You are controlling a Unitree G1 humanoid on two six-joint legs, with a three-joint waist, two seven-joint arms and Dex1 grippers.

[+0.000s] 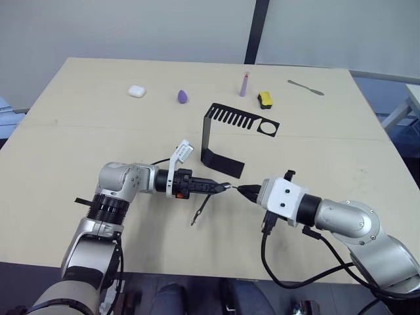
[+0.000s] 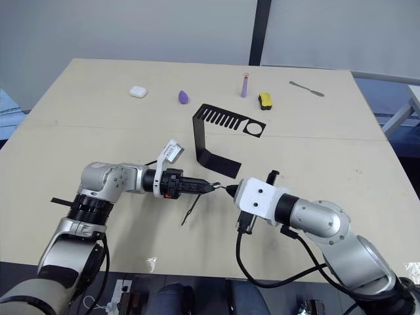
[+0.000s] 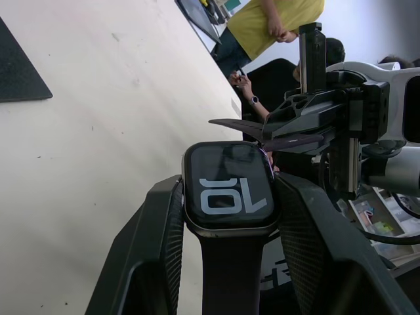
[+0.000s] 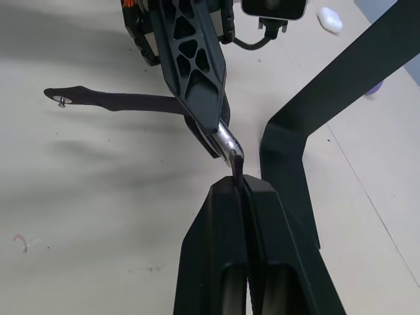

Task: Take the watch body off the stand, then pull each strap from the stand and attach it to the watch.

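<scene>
The watch (image 3: 228,189) has a glossy glass screen and a polished metal rim, and the strap (image 3: 230,275) below it looks matt and smooth, probably rubber. The left pincer (image 3: 226,262) fingers (image 3: 161,249) are matt black plastic with finely ribbed pads. The stand (image 1: 223,134) is thin matt black sheet metal, and the table (image 1: 98,118) is smooth, pale and matt with a faint sheen.

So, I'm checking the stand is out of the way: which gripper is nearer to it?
Left, marginally. The left gripper, holding the watch body, sits just before the stand foot; the right gripper is beside it, slightly further.
</scene>
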